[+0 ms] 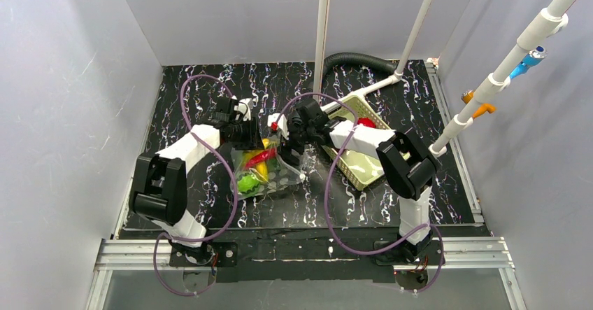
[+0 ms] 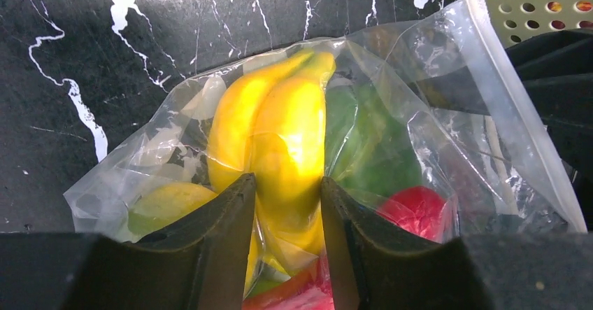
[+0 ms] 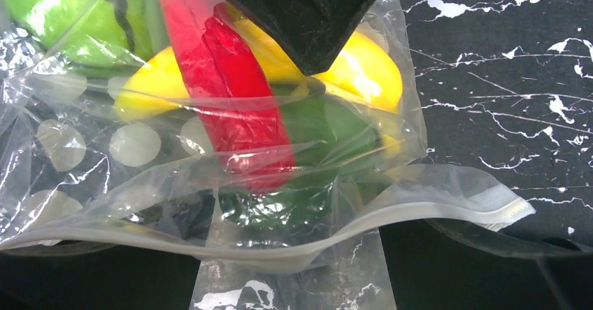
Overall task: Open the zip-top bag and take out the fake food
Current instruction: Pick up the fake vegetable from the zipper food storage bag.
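- Clear dotted zip-top bag [image 1: 287, 173] lies mid desk [image 1: 210, 86], fake food [image 1: 248, 182] inside.
- L claw [image 2: 287, 184] narrow, astride banana [image 2: 280, 135]; can't tell if gripping.
- R claw [image 3: 294, 282] wide at zip lip: I'd pin that lip, pull slow.

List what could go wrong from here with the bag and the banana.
1. The left gripper has its jaws on the banana inside the zip-top bag. Whether film is trapped too is unclear, so the whole bag may lift.
2. The right gripper has its jaws open at the bag's mouth, so nothing seems to anchor the bag.
3. The red chili lies across the banana and could get dragged out onto the table.
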